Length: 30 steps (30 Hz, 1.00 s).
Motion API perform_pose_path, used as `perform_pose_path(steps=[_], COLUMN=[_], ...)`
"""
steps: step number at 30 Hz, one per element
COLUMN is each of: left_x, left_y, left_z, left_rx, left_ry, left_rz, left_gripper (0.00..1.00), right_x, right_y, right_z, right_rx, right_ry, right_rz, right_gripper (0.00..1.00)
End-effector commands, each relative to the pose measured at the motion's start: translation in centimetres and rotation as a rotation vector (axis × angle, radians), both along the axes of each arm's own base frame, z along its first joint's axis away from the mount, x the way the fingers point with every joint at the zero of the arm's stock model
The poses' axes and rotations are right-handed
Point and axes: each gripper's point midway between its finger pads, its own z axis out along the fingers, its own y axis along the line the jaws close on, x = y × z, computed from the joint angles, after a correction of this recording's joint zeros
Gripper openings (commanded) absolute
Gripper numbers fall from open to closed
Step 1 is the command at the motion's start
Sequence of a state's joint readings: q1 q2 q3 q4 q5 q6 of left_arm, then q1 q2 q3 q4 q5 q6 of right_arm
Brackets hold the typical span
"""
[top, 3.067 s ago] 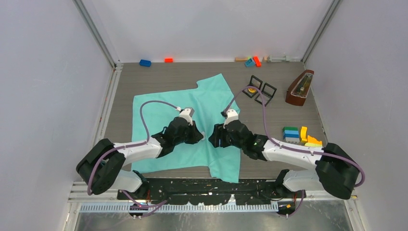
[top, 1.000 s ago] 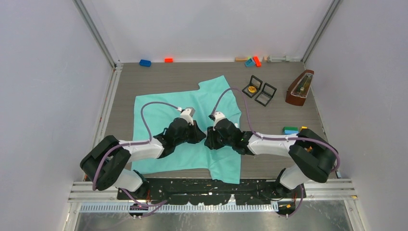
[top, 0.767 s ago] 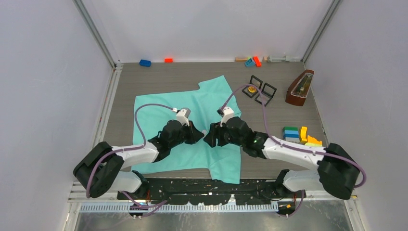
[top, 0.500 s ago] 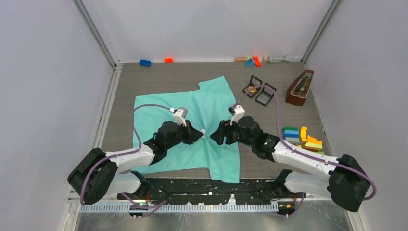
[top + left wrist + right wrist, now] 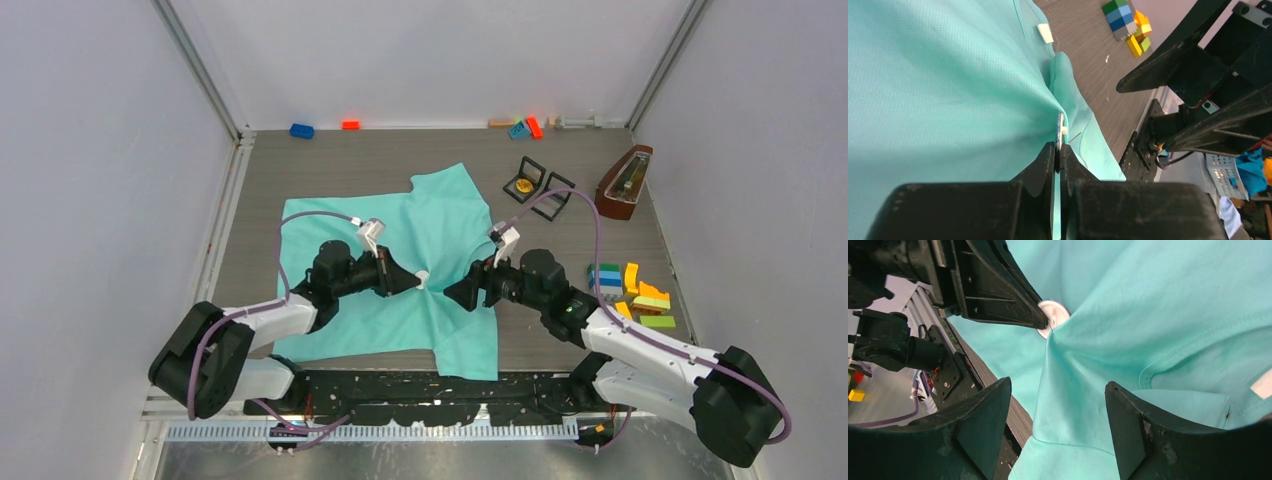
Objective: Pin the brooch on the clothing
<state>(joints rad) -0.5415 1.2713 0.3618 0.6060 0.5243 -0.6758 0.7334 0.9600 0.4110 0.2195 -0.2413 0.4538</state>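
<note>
Near centre, my left gripper (image 5: 412,281) is clamped on a small white brooch (image 5: 1053,315), tenting the turquoise T-shirt (image 5: 440,215) mid-table; my right gripper (image 5: 458,292) hangs just right, jaws apart, empty. The fabric looks soft, light and prone to drag, so the stiff brooch seems the better hold. Far right, one black case (image 5: 530,170) holds a gold disc (image 5: 523,185); its neighbour (image 5: 553,197) looks empty.

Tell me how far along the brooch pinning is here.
Not done yet: the brooch is still being pinned to the T-shirt, whose fabric tents up to it. In hand: the left gripper is shut on the brooch; the right gripper stands open, apart. To do: finish fastening the brooch with the right gripper, then release, and let the T-shirt settle.
</note>
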Motion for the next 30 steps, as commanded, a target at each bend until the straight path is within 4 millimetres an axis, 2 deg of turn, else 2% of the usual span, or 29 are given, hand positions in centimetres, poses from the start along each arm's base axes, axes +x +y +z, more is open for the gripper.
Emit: perform_pose_path(steps=[1,9,12,16,22,26,30], left_x=[-1.7,-2.9,-3.4,-3.9,-4.2,-4.3,-4.3], left_y=[-0.7,-1.1,-1.1,-1.2,-1.3,-1.3,-1.3], left_z=[1.7,2.2,2.4,2.7,3.1,3.2,3.2], left_rx=[-0.076,-0.129,-0.145,-0.157,-0.165,-0.168,-0.168], left_ry=[-0.048,-0.052,-0.064,-0.074,-0.081,-0.082,-0.08], left_rz=[-0.172,-0.324,-0.357,-0.392,-0.415,-0.42,-0.423], left_gripper=[0.0,0.0,0.0,0.0,0.0,0.0,0.0], right_x=[-0.2,0.5,0.6,0.4,0.0,-0.2,-0.4], right_y=[1.0,2.3,2.7,3.0,4.1,4.8,5.1], right_z=[2.6,1.6,0.3,-0.4,-0.6,0.0,0.3], right_rx=[0.056,0.07,0.045,0.059,0.072,0.101,0.114], right_ry=[-0.13,-0.178,-0.158,-0.172,-0.149,-0.144,-0.14], right_rz=[0.109,0.163,0.185,0.215,0.28,0.316,0.337], right_gripper=[0.74,0.72,0.7,0.69,0.66,0.63,0.55])
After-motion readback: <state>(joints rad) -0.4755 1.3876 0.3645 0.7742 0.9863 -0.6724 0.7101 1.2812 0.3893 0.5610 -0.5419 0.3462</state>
